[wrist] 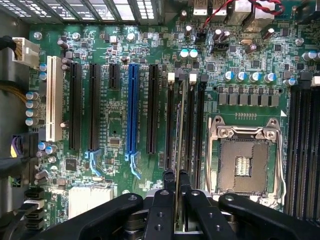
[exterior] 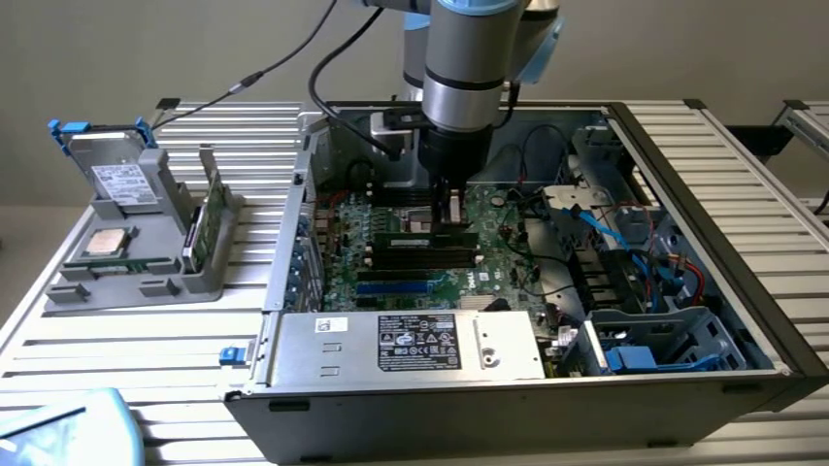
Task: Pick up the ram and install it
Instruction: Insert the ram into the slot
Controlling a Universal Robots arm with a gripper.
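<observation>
Ram stick (wrist: 178, 145) stands edge-on in my gripper (wrist: 176, 182), jaws narrowed tight on it, over the memory slots (wrist: 199, 125) just beside the processor socket (wrist: 243, 160).

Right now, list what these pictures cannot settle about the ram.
- Whether the ram is seated: wrist view sees it edge-on from above; in the exterior view it shows too small to tell.
- Its chip faces: turned edge-on in the wrist view.
- The memory slots' near-end latches: under the fingers, wrist view.
</observation>
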